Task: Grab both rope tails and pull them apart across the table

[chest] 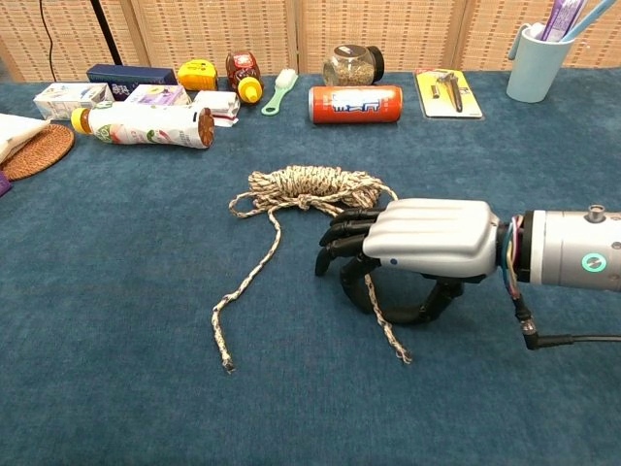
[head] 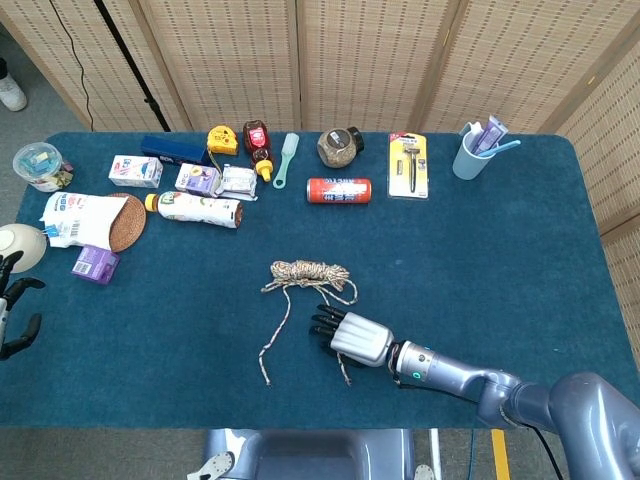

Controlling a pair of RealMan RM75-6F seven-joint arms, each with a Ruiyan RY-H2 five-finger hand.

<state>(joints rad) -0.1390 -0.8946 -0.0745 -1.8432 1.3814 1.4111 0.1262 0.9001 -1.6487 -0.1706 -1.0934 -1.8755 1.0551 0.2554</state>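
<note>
A speckled rope lies mid-table with its coil [head: 310,271] [chest: 310,184] at the far end and two tails running toward me. The left tail [head: 272,345] [chest: 243,286] lies loose on the blue cloth. My right hand [head: 350,335] [chest: 417,243] sits over the right tail [chest: 393,340], fingers and thumb curled around it low on the table, and the tail's end sticks out beneath the hand. My left hand [head: 15,320] hangs off the table's left edge, far from the rope, fingers apart and holding nothing.
Along the far side stand a red can [head: 338,190] [chest: 355,104], a jar [head: 339,146], a razor pack [head: 408,164], a blue cup [head: 472,152], a lying bottle [head: 198,208] [chest: 146,125] and several small boxes. A woven mat [head: 126,222] lies at the left.
</note>
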